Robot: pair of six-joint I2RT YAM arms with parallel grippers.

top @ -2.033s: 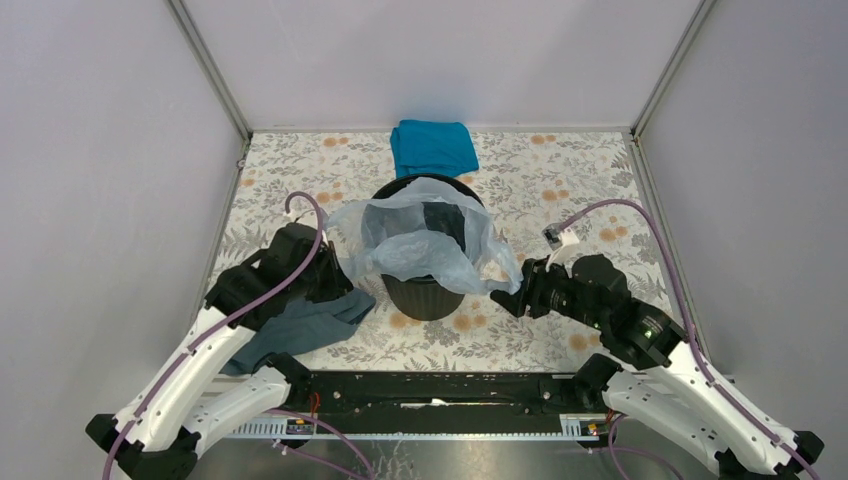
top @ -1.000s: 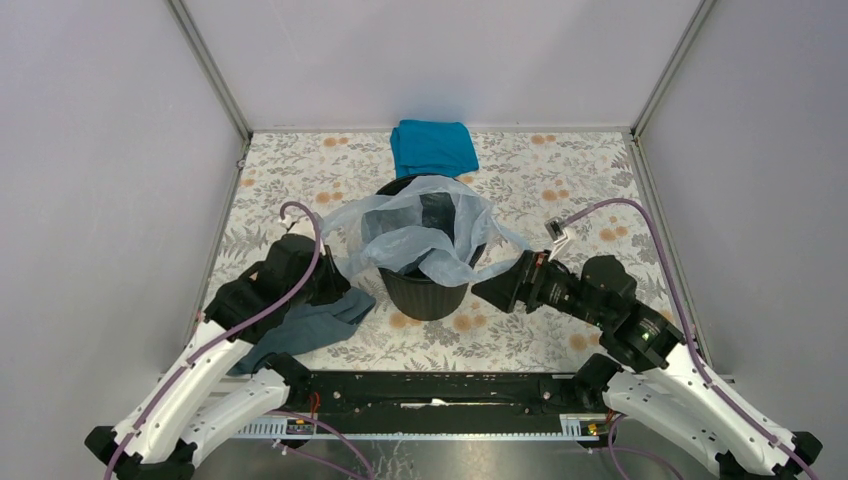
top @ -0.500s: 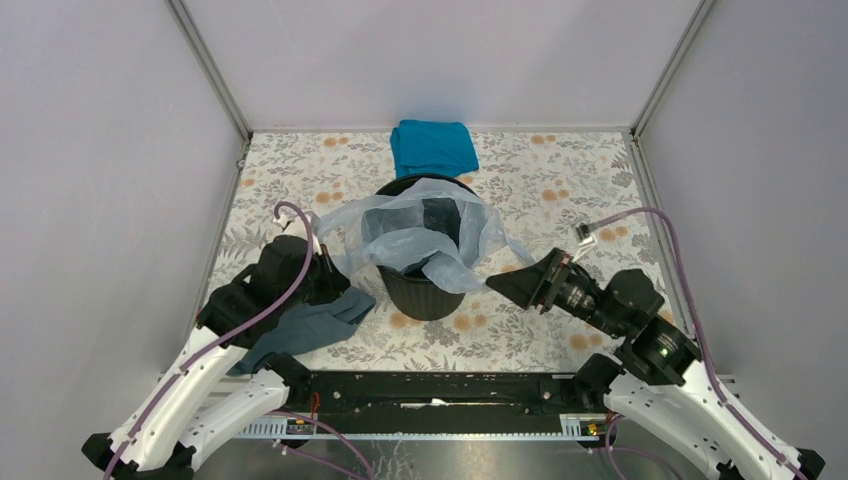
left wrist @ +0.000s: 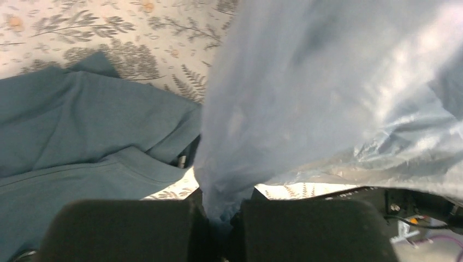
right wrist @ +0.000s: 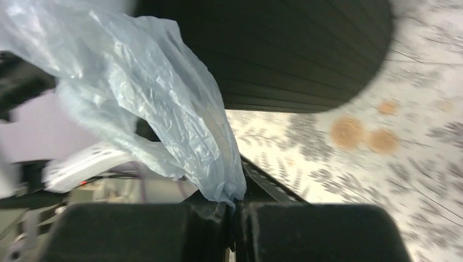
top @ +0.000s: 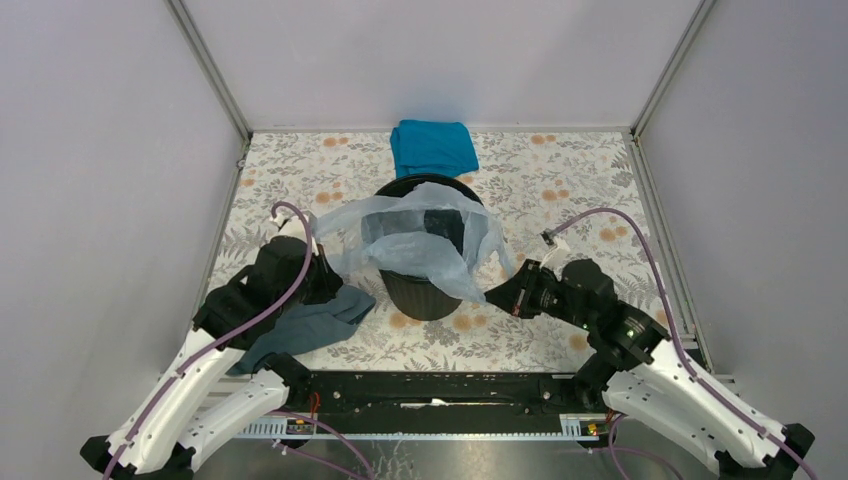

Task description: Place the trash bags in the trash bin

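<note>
From above, the trash bag lies draped across the mouth of the trash bin, part of it sagging inside and its edges spilling over the rim toward both arms. The left hand grips the film at the bin's left side, and the right hand grips it at the right, low beside the wall. With the film stretched between two clamped hands, too hard a pull could tear it or tip the light bin on the desk. The slate-grey cloth lies right under the left arm and might be dragged along, while the teal cloth behind the bin is well apart. The left wrist view shows the left hand closed tight on a gathered fold of the trash bag, with the slate-grey cloth just beside it, so a regrasp there could catch cloth along with plastic. The right wrist view shows the right hand shut on only the pointed tip of a hanging flap of the trash bag, with the ribbed wall of the trash bin close ahead. So small a bite on slick film may slip out under tension, and a lift that snags the rim could shove the bin over.
</note>
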